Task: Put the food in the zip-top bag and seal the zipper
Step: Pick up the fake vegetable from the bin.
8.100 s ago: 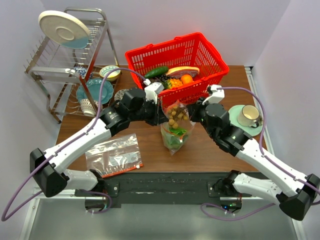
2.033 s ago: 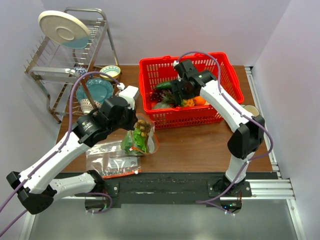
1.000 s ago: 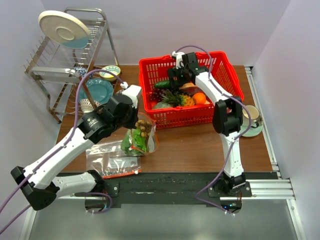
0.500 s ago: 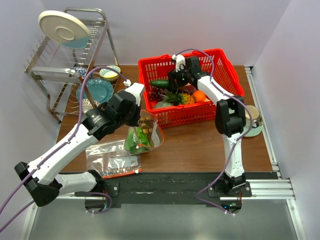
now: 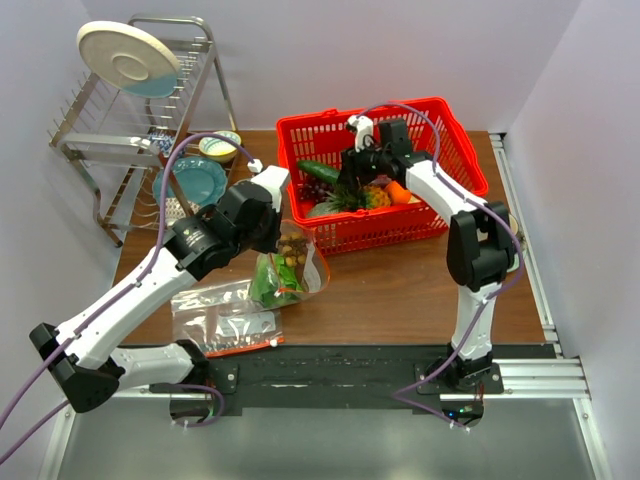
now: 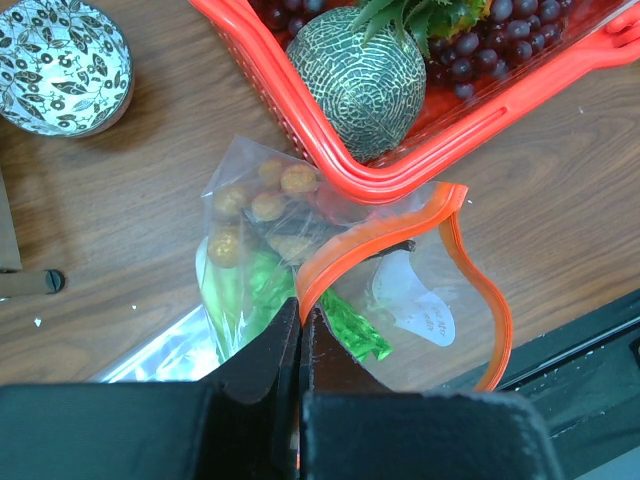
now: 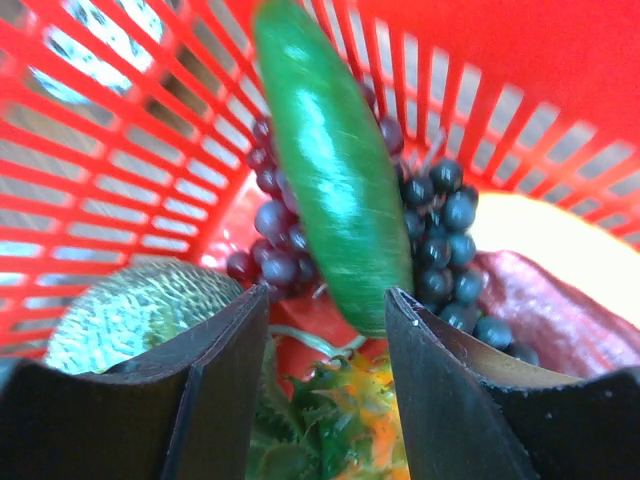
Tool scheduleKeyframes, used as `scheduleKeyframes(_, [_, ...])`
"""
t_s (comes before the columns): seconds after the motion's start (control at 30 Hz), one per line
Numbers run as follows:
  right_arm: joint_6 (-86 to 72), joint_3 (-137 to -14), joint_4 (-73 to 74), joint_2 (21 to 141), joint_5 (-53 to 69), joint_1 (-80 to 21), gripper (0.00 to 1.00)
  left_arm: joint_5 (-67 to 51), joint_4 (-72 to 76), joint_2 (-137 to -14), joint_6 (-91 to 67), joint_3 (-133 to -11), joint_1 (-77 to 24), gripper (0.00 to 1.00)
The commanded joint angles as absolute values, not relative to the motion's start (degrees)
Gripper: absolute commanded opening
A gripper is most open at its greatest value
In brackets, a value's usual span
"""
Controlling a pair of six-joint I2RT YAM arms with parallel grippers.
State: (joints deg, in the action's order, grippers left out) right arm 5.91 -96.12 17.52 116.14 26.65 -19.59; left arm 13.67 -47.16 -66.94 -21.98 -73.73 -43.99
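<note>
The zip-top bag (image 5: pixel 288 268) hangs over the table in front of the basket, with green cabbage (image 6: pixel 238 292) and brown nuts (image 6: pixel 266 203) inside. My left gripper (image 5: pixel 279 233) is shut on its red-orange zipper (image 6: pixel 470 290), at the left side of the mouth, which gapes open. In the red basket (image 5: pixel 430 120) the dark green cucumber (image 7: pixel 333 170) lies on purple grapes (image 7: pixel 445 215). My right gripper (image 7: pixel 327 296) stands half-open around its near end. The cucumber is close to the right finger (image 7: pixel 440 385), and a gap shows beside the left one.
The basket also holds a netted melon (image 6: pixel 365 75), a pineapple (image 5: pixel 352 196) and an orange (image 5: pixel 397 190). A second clear bag (image 5: pixel 222 318) lies flat at the front left. A patterned bowl (image 6: pixel 60 62), plates and a dish rack (image 5: pixel 130 110) stand at the back left, and a cup (image 5: pixel 505 222) at the right.
The right gripper's jaws have widened around the cucumber's end, and the cucumber now lies more slanted. The left arm has moved the bag to the left.
</note>
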Motion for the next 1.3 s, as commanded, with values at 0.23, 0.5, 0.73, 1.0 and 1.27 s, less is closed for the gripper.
scheduleKeyframes(0.23, [5.98,-103.35,14.68,120.49,24.80,-19.95,0.82,13.62,-45.00,-64.34,-22.85,-74.62,-43.68,0.00])
scheduleKeyframes(0.5, [7.56,-112.32,18.54,128.75,26.10,-20.04,0.82,13.89,-44.91,-64.42,-22.76,-74.53,-43.77,0.00])
scheduleKeyframes(0.73, [6.24,-109.78,17.57,128.24,27.51,-20.13,0.58,13.62,-44.56,-65.47,-22.41,-75.67,-43.77,0.00])
scheduleKeyframes(1.0, [3.96,-107.40,17.84,119.45,23.12,-20.13,0.27,12.48,-43.07,-65.83,-22.59,-74.62,-43.77,0.00])
scheduleKeyframes(1.27, [1.59,-103.99,21.80,109.52,17.23,-20.13,0.11,10.90,-40.88,-64.51,-23.11,-72.16,-43.77,0.00])
